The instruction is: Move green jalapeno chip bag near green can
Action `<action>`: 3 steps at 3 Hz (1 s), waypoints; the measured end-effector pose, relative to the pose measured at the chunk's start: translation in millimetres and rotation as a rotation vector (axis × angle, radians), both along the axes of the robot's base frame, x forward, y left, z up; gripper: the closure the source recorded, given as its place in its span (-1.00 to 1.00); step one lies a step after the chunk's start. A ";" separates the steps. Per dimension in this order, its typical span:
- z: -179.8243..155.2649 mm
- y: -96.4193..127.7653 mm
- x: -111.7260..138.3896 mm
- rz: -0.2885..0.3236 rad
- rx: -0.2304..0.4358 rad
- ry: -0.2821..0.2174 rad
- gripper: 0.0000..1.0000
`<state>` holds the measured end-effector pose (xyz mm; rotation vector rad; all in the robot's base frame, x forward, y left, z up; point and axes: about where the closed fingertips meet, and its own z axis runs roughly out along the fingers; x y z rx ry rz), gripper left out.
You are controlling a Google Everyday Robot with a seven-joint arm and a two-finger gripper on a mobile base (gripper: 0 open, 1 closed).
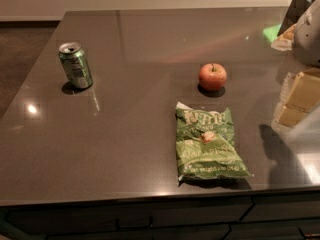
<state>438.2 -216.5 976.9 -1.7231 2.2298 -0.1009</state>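
Note:
The green jalapeno chip bag (pixel 210 145) lies flat on the dark countertop, front right of centre, with its top end pointing away from me. The green can (pixel 76 65) stands upright at the far left of the counter, well apart from the bag. My gripper (pixel 296 104) hangs at the right edge of the view, above the counter and to the right of the bag. It holds nothing that I can see. Its shadow falls on the counter just right of the bag.
A red apple (pixel 212 77) stands just behind the bag. A bright green object (pixel 272 32) and the pale arm housing (pixel 309 31) are at the back right. The counter's front edge (pixel 150 196) runs close below the bag.

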 end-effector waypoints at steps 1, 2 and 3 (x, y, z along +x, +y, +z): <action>0.0 0.0 0.0 0.000 0.000 0.000 -1.00; -0.7 9.6 -1.1 0.062 -0.007 -0.010 -1.00; -8.6 25.9 -3.6 0.178 -0.025 -0.010 -1.00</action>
